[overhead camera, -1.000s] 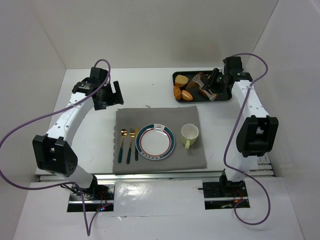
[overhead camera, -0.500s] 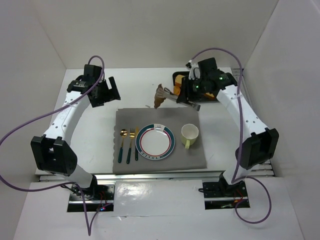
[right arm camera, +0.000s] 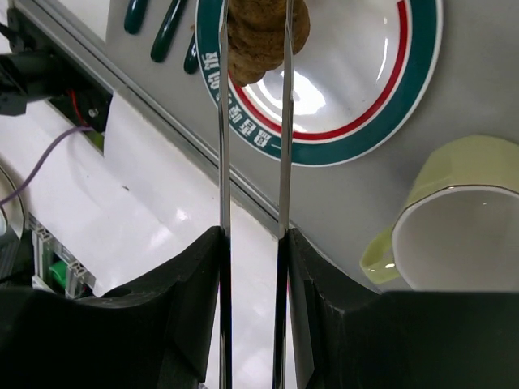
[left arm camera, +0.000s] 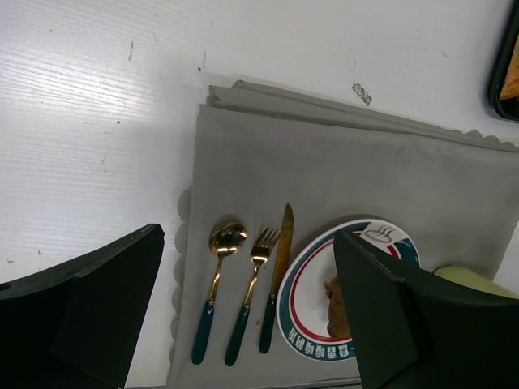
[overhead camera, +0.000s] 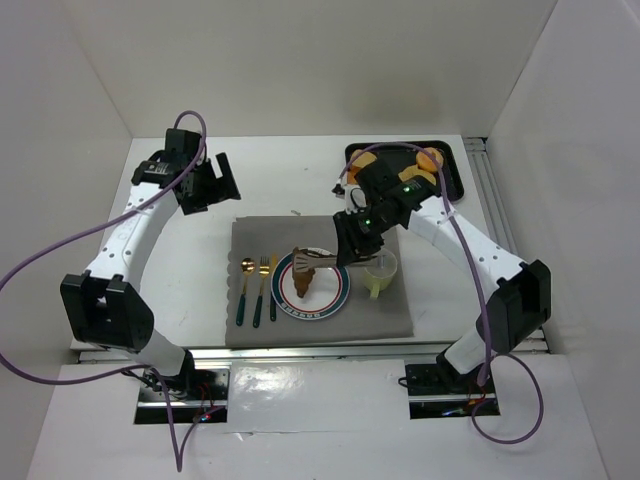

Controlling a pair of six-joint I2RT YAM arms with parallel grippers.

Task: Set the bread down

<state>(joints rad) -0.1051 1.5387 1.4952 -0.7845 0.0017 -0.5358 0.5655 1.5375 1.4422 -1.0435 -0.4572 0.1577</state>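
Observation:
My right gripper [overhead camera: 350, 240] is shut on metal tongs [right arm camera: 284, 121], and the tongs pinch a brown piece of bread [right arm camera: 258, 36]. The bread [overhead camera: 304, 280] is over the left part of the round plate [overhead camera: 335, 300] with its teal and red rim. I cannot tell whether it touches the plate. It also shows in the left wrist view [left arm camera: 336, 304] at the edge of my right finger. The plate rim shows in the right wrist view [right arm camera: 381, 121]. My left gripper [overhead camera: 215, 180] is open and empty, held high over the table's far left.
The plate lies on a grey placemat [overhead camera: 400, 315] with a spoon [left arm camera: 219, 275], fork [left arm camera: 253, 284] and knife [left arm camera: 278, 275] to its left. A pale green cup [overhead camera: 380, 270] stands to its right. A black tray [overhead camera: 455, 180] at the back right holds more bread [overhead camera: 430, 158].
My right arm has swung from the tray at the back right toward the front left, carrying the bread in the tongs over the plate. The left arm has barely moved.

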